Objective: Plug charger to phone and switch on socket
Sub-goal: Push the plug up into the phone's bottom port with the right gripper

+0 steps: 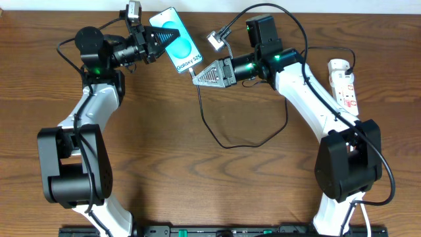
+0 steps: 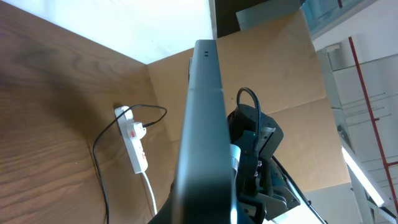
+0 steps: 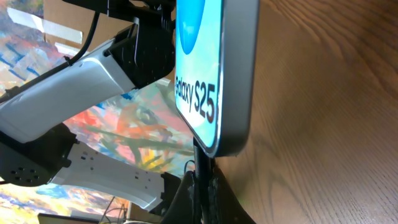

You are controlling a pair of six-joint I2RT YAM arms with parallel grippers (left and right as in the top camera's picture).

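My left gripper (image 1: 156,43) is shut on the phone (image 1: 176,38) and holds it off the table at the back. Its cyan-and-white screen reads "Galaxy S25". My right gripper (image 1: 199,74) is shut on the charger plug (image 1: 192,70), and the plug tip meets the phone's lower end. In the right wrist view the plug (image 3: 201,165) stands between my fingers (image 3: 202,196) straight under the phone's bottom edge (image 3: 214,74). In the left wrist view the phone (image 2: 202,118) shows edge-on above my jaws (image 2: 199,214). The white socket strip (image 1: 343,81) lies at the right edge and also shows in the left wrist view (image 2: 134,147).
The black charger cable (image 1: 230,143) hangs from the plug and loops over the middle of the table. A black cable (image 1: 309,49) runs under the right arm to the strip. A cardboard wall (image 2: 280,68) stands to the right of the table.
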